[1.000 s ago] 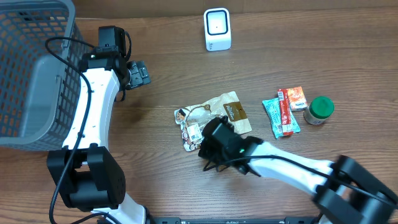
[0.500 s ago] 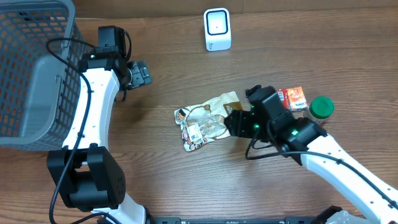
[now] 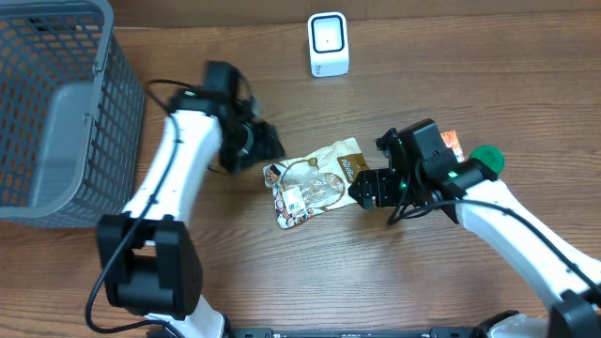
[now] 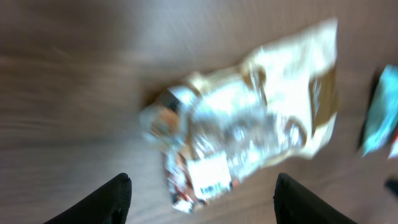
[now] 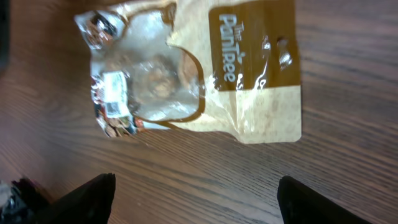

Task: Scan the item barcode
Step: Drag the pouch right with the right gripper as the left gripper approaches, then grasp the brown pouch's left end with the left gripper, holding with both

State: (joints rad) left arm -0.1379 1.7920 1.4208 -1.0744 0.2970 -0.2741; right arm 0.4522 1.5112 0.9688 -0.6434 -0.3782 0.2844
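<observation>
Two words in pale lettering, "The PanTree", run along the brown panel of the snack bag; no other writing on it can be read. The bag lies flat on the wooden desk, between the two arms and well below the white scanner that stands at the far edge. Its clear window shows brown round pieces. A small white label sits on the printed end of the bag, its dark print too fine to make out.

The left claw hangs over that printed end with its fingers spread wide and nothing between them. The left wrist view is blurred, so contact with the bag cannot be judged. The right claw also stands wide apart and empty, over bare wood just beside the bag's brown header end.

A grey mesh basket sits at the left edge, well apart from the bag. An orange carton and a green lid peek out behind the right arm.
</observation>
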